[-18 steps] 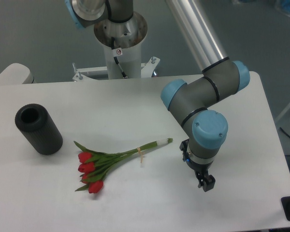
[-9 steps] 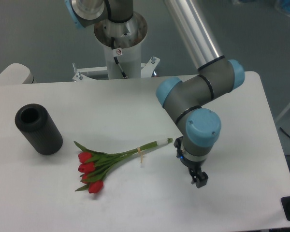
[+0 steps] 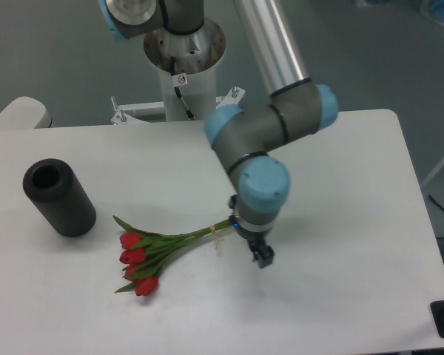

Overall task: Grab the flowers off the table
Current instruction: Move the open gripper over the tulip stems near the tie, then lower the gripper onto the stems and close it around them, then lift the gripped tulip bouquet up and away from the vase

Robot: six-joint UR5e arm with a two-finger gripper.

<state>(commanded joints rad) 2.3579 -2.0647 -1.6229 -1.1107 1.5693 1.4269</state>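
My tool (image 3: 263, 256) hung low over the worktop (image 3: 355, 185), just right of centre in the frame and pointing downward. From this angle I could not tell whether its jaws stood wide or narrow; only a dark tip showed below the wrist. It held nothing that I could see.

The flowers (image 3: 159, 248) lay flat on the worktop at lower left of centre. The red heads were bunched at the lower-left end, with the leaves fanning around them. The stems ran up and to the right, past the pale band (image 3: 216, 237), and the cut ends disappeared behind my wrist housing.

The governing relation was this: the bunch's long axis ran from lower left to upper right, and my tool sat at its upper-right end, just beside the stem tips and slightly below their line. The banded part of the stems lay a short way to the left of the tool. In my judgement, the grasp called for a small shift left and up in the frame, with the jaws set across the stems.

The black cylinder (image 3: 59, 198) lay well apart at the left and posed no obstruction.
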